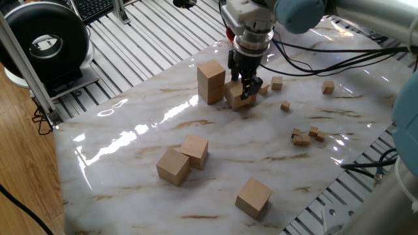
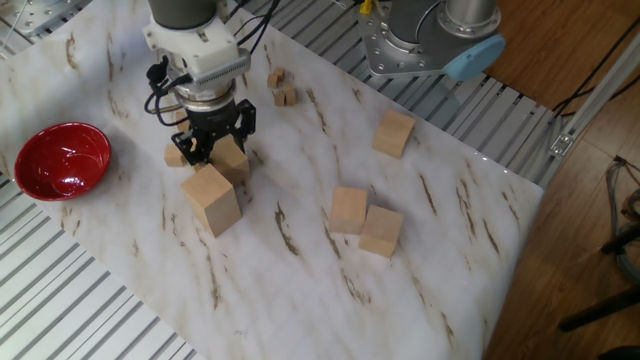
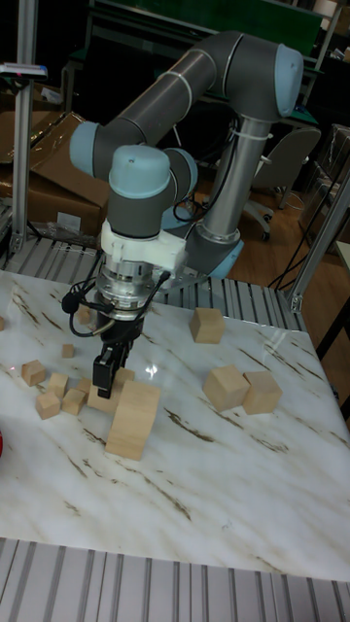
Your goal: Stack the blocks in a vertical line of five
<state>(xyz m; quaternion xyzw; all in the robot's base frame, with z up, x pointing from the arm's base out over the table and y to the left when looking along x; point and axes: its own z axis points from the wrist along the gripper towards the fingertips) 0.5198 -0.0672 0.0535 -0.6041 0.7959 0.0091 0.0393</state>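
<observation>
Currently the pincer (image 1: pixel 245 87) grips a block (image 1: pixel 239 97) on the table (image 1: pixel 130 140), fingers closed against its sides, just beside the two-block stack (image 1: pixel 211 81). Next, lift it clear and centre it over that stack.

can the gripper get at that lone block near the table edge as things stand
Probably yes: the lone block sits apart with bare table all around, but the gripper is closed around another block beside the two-high stack.

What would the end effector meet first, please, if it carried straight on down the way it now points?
The end effector points straight down at the block beside the two-block stack. Its fingers already seem to straddle that block, so it would likely meet the block, or the marble table just beneath; depth is unclear.
</observation>
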